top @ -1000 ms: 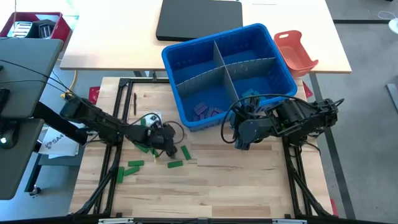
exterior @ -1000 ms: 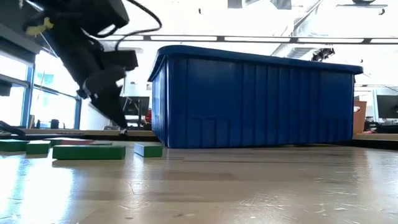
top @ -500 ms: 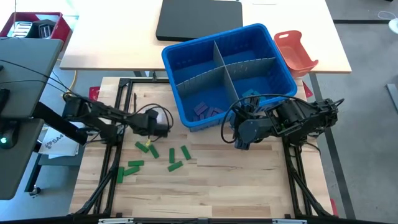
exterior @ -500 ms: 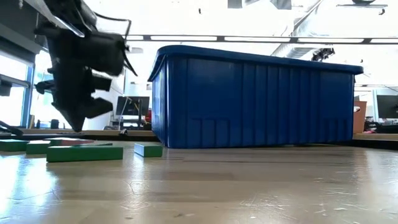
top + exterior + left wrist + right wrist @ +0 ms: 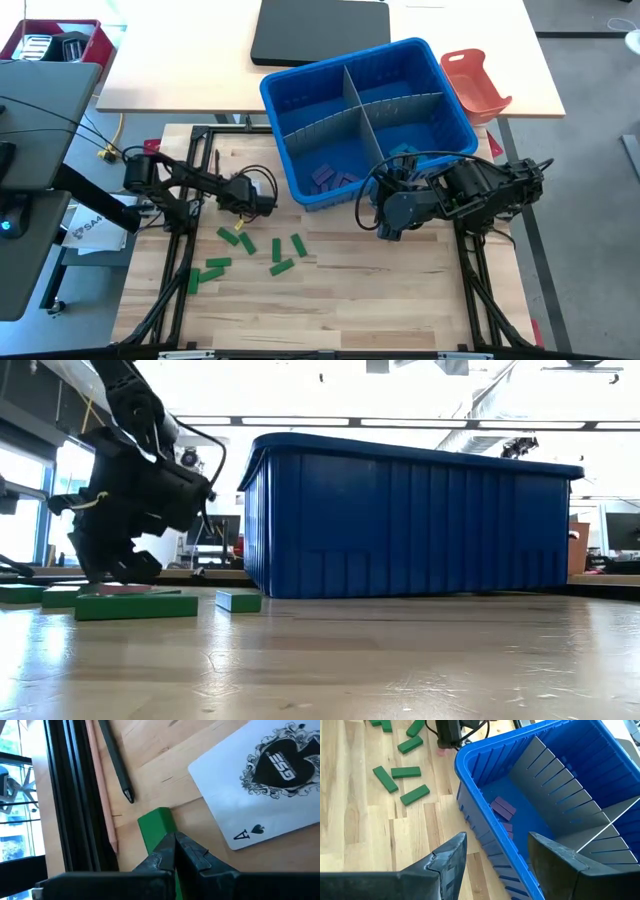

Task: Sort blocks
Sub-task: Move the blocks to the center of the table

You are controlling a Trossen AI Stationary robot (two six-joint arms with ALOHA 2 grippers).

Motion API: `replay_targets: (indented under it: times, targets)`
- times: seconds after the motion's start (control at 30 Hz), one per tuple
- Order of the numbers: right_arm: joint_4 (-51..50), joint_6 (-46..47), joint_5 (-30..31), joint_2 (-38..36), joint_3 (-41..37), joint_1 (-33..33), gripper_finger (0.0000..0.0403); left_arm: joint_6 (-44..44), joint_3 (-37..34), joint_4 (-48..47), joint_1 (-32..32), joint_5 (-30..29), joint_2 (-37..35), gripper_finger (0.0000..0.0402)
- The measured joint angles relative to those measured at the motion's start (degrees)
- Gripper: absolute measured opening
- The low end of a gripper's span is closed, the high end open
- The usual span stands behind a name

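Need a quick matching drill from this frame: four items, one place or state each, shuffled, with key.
Items:
1. left gripper
2. right gripper
3. purple blocks
4. playing card

Places/states:
A. inside the blue bin
B. open, at the bin's near edge
C. lying face up on the table
D. shut just over a green block

Pairs: 1-D, 2-B, 3-A, 4-C

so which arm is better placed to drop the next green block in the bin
Left. Its tool is shut just over a green block and low beside the blue bin. The right tool is open and empty at the bin's front wall, away from the loose green blocks.
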Motion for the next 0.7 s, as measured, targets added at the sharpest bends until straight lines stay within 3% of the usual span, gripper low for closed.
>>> replay_targets:
  times: [0.2,0.3,0.7]
  targets:
    - [0.0,0.1,0.0,0.0,0.0,0.0,0.0204,-1.11,0.79,1.46,-5.93,6.32,-2.69,0.0]
    - [0.0,-0.03,0.0,0.0,0.0,-0.03,0.0204,-4.77,1.65,-0.59,-8.89,5.99,-5.28,0.0]
    - [0.0,0.1,-0.02,0.0,0.0,-0.42,0.0204,-11.35,1.45,-12.45,-9.62,7.22,-7.67,0.0]
